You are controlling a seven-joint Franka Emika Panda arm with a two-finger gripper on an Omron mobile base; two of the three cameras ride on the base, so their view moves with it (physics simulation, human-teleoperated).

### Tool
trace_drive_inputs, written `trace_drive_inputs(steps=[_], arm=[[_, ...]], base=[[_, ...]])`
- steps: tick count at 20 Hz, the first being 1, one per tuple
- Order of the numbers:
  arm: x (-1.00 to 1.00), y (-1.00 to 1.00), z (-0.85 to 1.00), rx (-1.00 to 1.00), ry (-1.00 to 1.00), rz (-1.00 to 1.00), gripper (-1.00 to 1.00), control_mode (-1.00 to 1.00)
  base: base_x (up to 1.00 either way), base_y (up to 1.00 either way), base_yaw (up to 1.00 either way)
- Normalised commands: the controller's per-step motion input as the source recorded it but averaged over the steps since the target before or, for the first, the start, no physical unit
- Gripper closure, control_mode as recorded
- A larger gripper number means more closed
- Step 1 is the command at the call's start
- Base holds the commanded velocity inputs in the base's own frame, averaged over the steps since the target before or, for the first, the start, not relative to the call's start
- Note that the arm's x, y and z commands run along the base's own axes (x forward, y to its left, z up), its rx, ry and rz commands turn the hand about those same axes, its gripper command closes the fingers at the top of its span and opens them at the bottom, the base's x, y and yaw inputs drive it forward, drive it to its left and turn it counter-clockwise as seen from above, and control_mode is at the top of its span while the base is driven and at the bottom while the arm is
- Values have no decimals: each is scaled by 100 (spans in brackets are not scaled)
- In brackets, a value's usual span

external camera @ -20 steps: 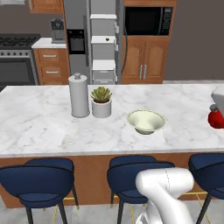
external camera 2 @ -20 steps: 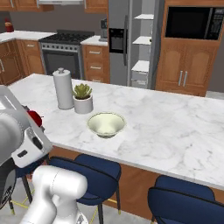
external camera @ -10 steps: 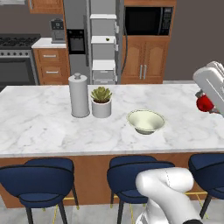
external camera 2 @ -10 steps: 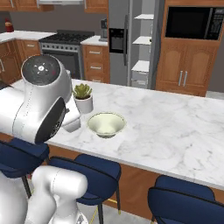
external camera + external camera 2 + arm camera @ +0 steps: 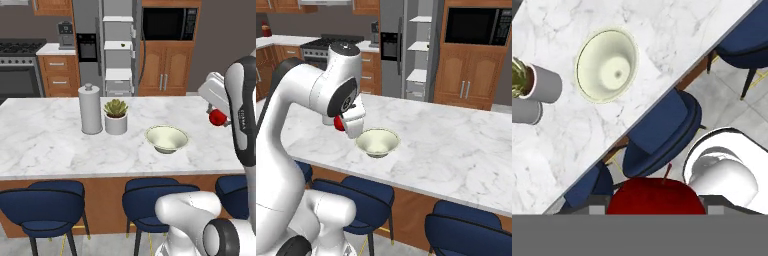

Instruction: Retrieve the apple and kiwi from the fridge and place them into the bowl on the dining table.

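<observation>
Apple (image 5: 656,196) sits pinched between the two fingertips of the gripper (image 5: 218,118); you see it as a red ball pressed against the bottom of the hand view with its stem pointing toward 12 o'clock, and as a red spot under the white hand in both base views. It is in the air, not yet over the marble.

From the apple, the bowl (image 5: 606,65) lies toward 11 o'clock in the hand view, well apart, with the edge of the dining table (image 5: 557,145) cutting diagonally between them. Directly ahead of the claw you have blue stools (image 5: 662,132) and floor, so opening here would drop the fruit off the table. In the left base view the bowl (image 5: 167,138) lies toward 8 o'clock of the gripper; in the right base view the gripper (image 5: 341,123) hangs just beside the bowl (image 5: 377,142), which lies toward 4 o'clock of it.

The bowl is round and looks empty, so you need no particular wrist angle, just a carry until its centre sits under the apple. The potted succulent (image 5: 531,80) and the grey canister (image 5: 90,109) stand beyond the bowl at about 9 o'clock in the hand view, clear of a straight carry.

Farther out, the fridge (image 5: 118,47) stands open behind the table; a small dark speck on one shelf may be the kiwi, too small to tell.
</observation>
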Motion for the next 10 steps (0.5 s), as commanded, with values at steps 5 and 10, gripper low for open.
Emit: trace_drive_inputs(steps=[5, 10], arm=[[45, 0, -97, -2, 7, 0, 100, -100], [60, 0, -56, 0, 5, 0, 100, -100]], base=[[0, 0, 0], [0, 0, 0]])
